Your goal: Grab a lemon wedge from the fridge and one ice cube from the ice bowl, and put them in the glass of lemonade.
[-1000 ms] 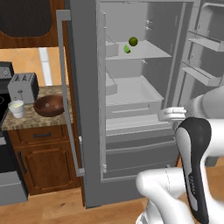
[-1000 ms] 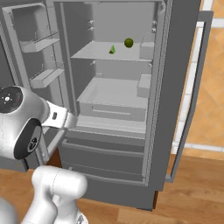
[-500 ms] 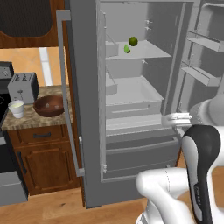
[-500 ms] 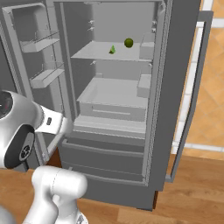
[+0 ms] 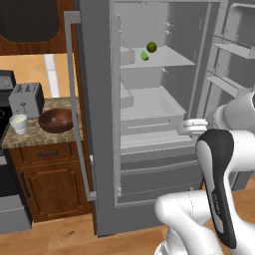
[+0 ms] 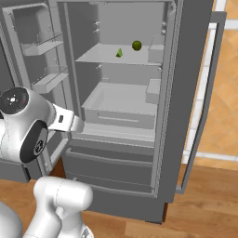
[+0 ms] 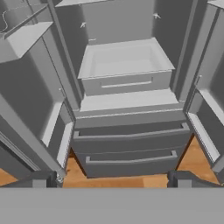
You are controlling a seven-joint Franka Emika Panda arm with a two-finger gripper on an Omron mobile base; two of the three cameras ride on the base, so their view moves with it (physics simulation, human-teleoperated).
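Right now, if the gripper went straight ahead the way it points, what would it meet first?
Probably the fridge's lower interior: the hand view centres on the crisper drawer and the ledge below it. The open gripper has nothing nearer ahead, though depth is unclear.

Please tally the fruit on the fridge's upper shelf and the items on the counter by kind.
Lemon wedge: 1
Green whole fruit: 1
Toaster: 1
Ice bowl: 1
Glass of lemonade: 1
Total: 5
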